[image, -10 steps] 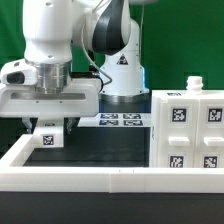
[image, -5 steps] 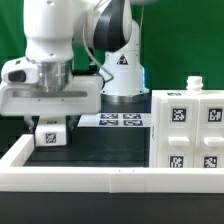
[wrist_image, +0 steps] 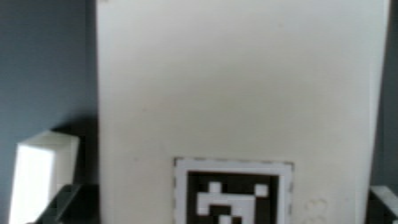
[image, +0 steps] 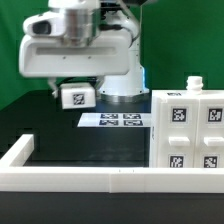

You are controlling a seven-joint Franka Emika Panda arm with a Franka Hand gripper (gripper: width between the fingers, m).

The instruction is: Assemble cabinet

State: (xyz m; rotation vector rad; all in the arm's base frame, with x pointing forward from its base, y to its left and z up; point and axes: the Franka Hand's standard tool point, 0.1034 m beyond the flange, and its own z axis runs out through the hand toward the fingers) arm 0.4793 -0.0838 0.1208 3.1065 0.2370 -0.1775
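White plastic fills our wrist view. Our claw (image: 77,92) is clamped on a small tagged block (image: 76,98), which hangs above the bare black table, toward the exterior view's left. Only the exterior view shows us the cabinet (image: 186,130), standing just beside the marker board on that view's right.

Cabinet (image: 190,130): white plastic, smooth, slight sheen; its tags look like matt b/w print. Small tagged block (image: 77,96): same white plastic, smooth, matt up close in wrist view. Table (image: 100,150): black, matt, no glare. Marker board (image: 113,121): thin, white, matt print. Border rail (image: 100,182): white plastic, smooth. Arm shell (image: 128,78): glossy white plastic. Backdrop (image: 12,40): green, matt.
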